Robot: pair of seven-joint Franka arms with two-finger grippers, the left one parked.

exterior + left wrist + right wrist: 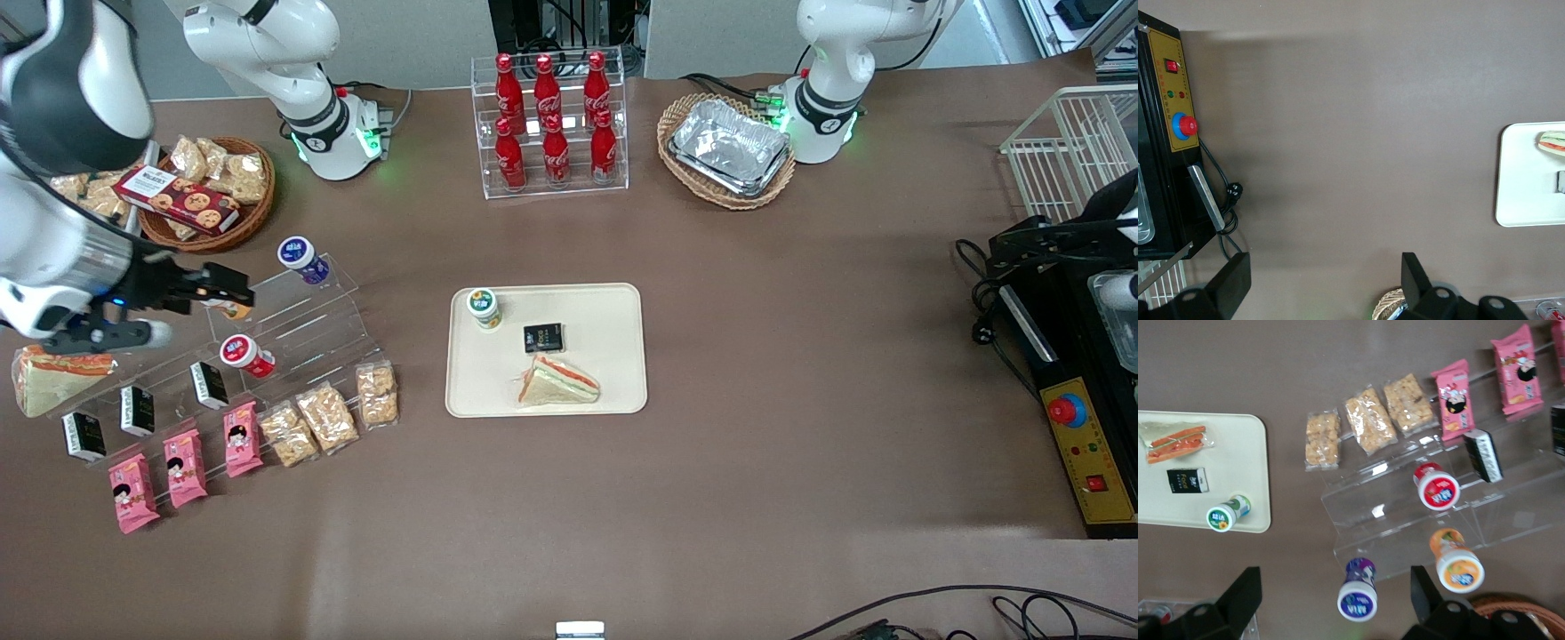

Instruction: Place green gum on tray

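Brown bench (800,356) carries a cream tray (613,391) mid-surface, holding the green gum (484,308) upright in one corner, a small black packet (543,338) and a wrapped sandwich (558,382). Red cola bottles (551,120) fill a clear rack. Gripper (233,290), fingers (1245,593) open and empty, hovers above the acrylic stand (302,329) toward the working arm's end.

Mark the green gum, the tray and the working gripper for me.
green gum (484,305): front view, on its round lid.
tray (613,302): front view, bare corner by the rim.
gripper (238,289): front view, fingertips, above the clear stand; empty and open.
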